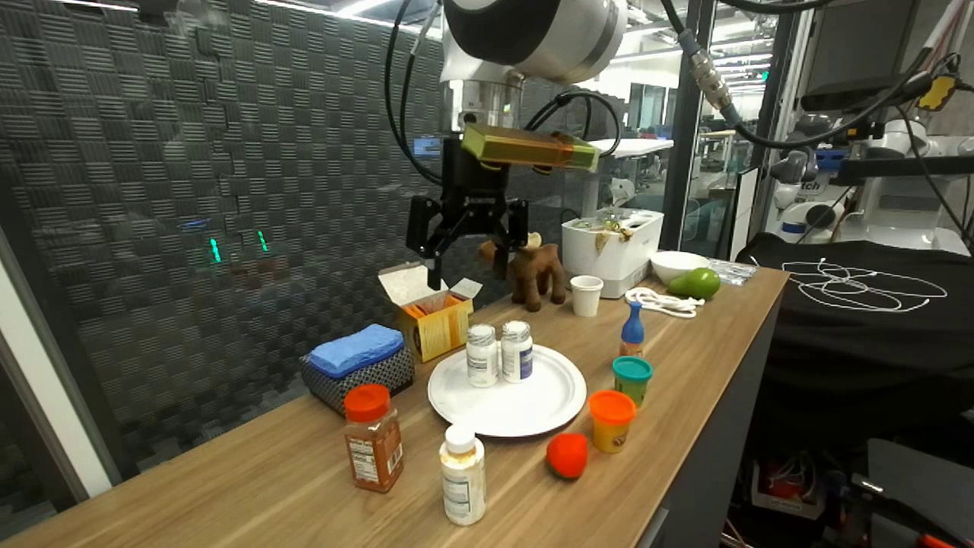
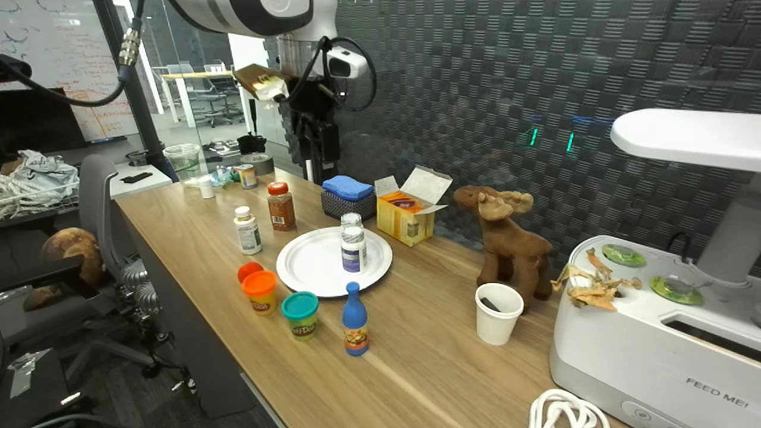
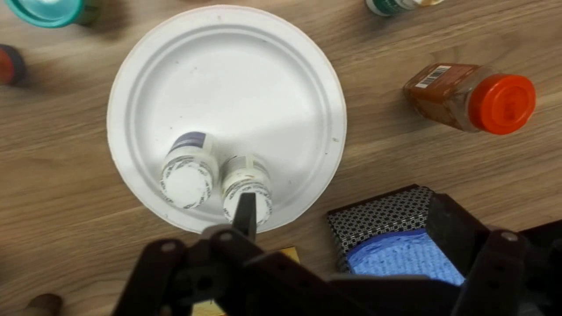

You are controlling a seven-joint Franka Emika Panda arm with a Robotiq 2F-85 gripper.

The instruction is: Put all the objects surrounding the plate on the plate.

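The white plate (image 1: 456, 407) bears two white pill bottles (image 1: 482, 358) (image 1: 517, 352), upright side by side near its rim. A third white bottle (image 1: 463, 479) stands on the table beside the plate. The brown jar (image 1: 374, 445) with an orange-red lid stands near it. A red ball-like thing (image 1: 568, 455), an orange cup (image 1: 611, 426) and a teal-lidded cup (image 1: 633, 378) lie along the plate's other side. My gripper (image 1: 467, 270) is open and empty, raised above the table. In the wrist view its fingers (image 3: 342, 208) are wide apart, one overlapping a bottle cap.
A blue bottle (image 2: 355, 321) stands by the teal cup. A yellow carton (image 1: 437, 323) and a patterned box with a blue cloth (image 1: 358, 352) stand behind the plate. A brown toy moose (image 2: 514, 249), a white cup (image 2: 498, 315) and a white planter (image 2: 648, 333) stand farther along.
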